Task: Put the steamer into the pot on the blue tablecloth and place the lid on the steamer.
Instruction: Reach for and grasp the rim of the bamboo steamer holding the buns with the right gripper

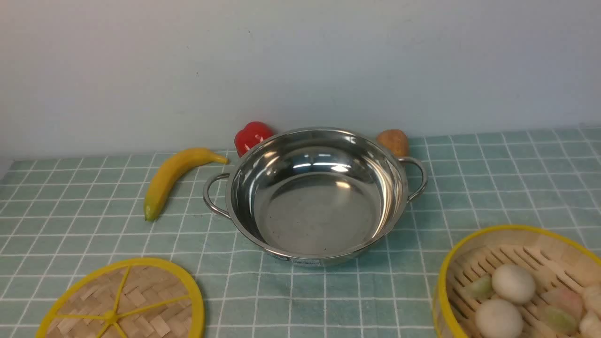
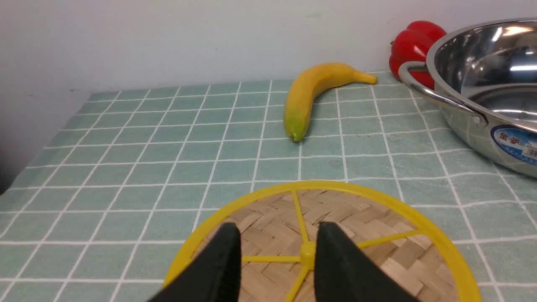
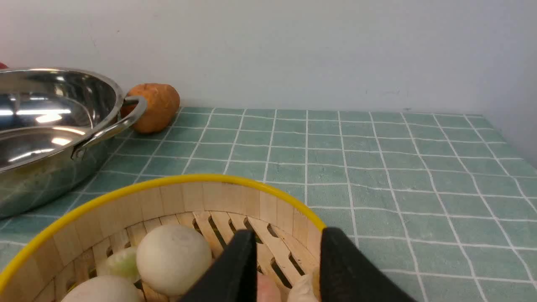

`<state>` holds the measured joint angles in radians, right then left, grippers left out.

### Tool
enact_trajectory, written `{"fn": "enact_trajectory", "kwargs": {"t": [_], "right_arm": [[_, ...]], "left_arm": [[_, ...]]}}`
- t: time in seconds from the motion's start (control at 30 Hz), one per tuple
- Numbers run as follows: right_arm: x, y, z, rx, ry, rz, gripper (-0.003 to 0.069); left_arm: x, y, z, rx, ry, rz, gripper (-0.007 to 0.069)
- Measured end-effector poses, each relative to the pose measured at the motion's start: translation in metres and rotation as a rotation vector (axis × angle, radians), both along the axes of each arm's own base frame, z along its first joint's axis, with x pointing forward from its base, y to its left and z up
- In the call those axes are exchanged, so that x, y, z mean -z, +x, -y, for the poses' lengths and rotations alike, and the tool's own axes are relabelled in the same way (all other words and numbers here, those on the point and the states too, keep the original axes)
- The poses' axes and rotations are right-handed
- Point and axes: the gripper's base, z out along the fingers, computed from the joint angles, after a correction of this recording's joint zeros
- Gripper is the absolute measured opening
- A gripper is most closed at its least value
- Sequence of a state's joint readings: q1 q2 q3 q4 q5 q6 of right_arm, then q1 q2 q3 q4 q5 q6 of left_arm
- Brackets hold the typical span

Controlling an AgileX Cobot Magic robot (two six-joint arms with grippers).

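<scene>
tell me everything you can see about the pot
The pot is wide, shallow and made of shiny stainless steel, mirror-bright inside and empty. Two looped wire handles stick out on opposite sides, and a blue and white label sits on its outer side. It stands upright on the blue tablecloth. A red pepper and a brown potato-like thing lie just behind it; whether they touch it cannot be told.
</scene>
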<state>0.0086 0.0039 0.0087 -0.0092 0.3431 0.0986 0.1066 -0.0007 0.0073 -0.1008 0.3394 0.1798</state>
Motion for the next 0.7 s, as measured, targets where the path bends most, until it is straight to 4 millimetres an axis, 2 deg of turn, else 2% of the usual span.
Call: {"fn": "enact_trajectory", "kwargs": {"t": [0.7], "right_arm": [[-0.0030, 0.0005, 0.0001, 0.000, -0.005, 0.033, 0.0240]], "left_arm": [[0.0000, 0.0000, 0.0000, 0.000, 0.000, 0.000, 0.0243]]}}
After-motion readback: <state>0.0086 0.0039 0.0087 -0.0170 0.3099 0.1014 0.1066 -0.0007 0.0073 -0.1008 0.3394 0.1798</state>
